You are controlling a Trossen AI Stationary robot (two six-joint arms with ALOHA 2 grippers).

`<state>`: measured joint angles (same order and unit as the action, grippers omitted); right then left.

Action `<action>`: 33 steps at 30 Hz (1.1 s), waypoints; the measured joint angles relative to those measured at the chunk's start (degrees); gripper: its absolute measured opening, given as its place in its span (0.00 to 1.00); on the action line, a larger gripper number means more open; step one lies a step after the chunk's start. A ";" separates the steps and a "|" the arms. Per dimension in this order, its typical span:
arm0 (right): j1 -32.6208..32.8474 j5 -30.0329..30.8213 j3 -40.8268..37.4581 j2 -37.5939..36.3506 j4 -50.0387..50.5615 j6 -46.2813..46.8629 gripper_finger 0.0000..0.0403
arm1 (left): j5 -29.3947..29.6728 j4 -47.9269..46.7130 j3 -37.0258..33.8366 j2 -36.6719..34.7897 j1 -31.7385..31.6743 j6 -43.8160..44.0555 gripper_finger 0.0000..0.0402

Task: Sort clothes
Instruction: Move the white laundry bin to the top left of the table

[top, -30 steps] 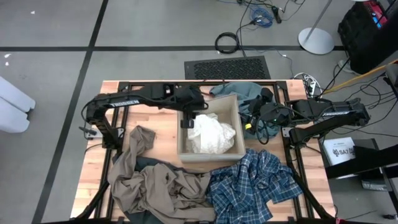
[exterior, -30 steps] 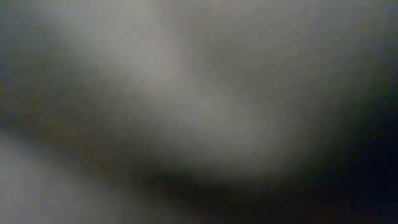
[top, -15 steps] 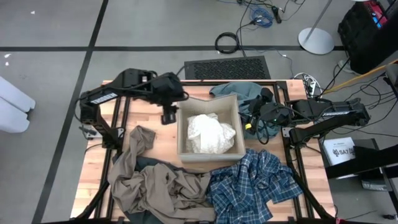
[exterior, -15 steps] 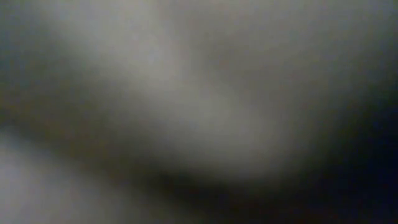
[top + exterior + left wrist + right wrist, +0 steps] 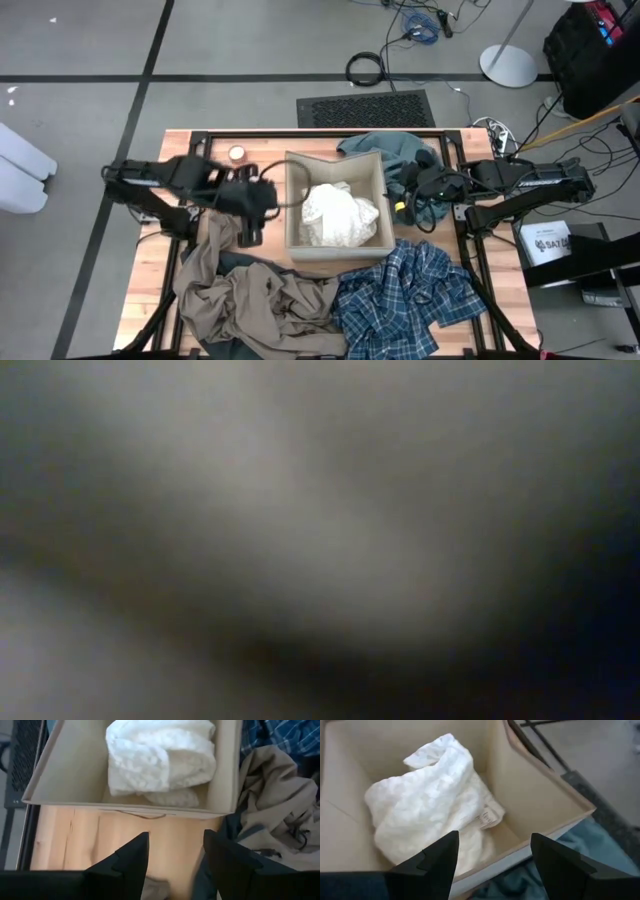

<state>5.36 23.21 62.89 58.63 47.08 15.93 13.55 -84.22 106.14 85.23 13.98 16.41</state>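
Observation:
The white garment [image 5: 340,215] lies bunched inside the beige box [image 5: 372,168] at the table's middle. A teal-grey garment [image 5: 385,148] lies mostly right of the box, partly behind its far right corner. The plaid garment [image 5: 405,295] and khaki garment [image 5: 250,295] are spread along the near edge, with dark cloth [image 5: 231,827] showing beside the khaki. My left gripper [image 5: 248,232] hangs open left of the box, above the khaki's upper end [image 5: 175,857]. My right gripper [image 5: 400,205] waits open at the box's right wall, facing the white garment [image 5: 430,810].
A small round object [image 5: 237,152] sits on the bare wood [image 5: 215,165] at the far left. Black frame rails [image 5: 300,133] run around the table. Yellow-and-black cables [image 5: 420,205] hang by my right gripper. The low view shows only a grey blur.
My left gripper has come away from the box's left wall, gone toward the table's left and then toward its near edge, turning about as it went. It stays open with nothing in it. The white garment stays in the box.

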 joint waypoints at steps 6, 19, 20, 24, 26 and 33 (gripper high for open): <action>-0.01 1.19 0.00 0.00 4.64 8.44 0.59 | 7.45 11.50 -13.58 -5.14 6.16 2.09 0.49; -10.30 14.95 -0.02 0.27 16.18 30.75 0.59 | 9.48 38.06 -33.98 -9.66 4.49 -13.82 0.49; -12.57 13.30 0.00 0.47 16.18 29.99 0.59 | 9.44 40.19 -34.73 -9.66 4.17 -15.01 0.49; -21.62 6.69 -0.02 1.86 16.36 24.81 0.59 | 7.17 44.42 -35.53 -9.66 3.13 -18.80 0.49; -25.92 3.89 0.00 2.91 16.58 22.31 0.59 | 6.33 46.13 -35.55 -9.67 2.63 -20.78 0.49; -34.58 2.18 -0.02 7.29 16.47 15.97 0.59 | 6.39 54.78 -35.55 -11.34 -2.19 -21.96 0.49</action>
<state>-29.22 25.40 62.87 65.92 63.55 31.90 19.94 -29.44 70.59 73.89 11.79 -5.55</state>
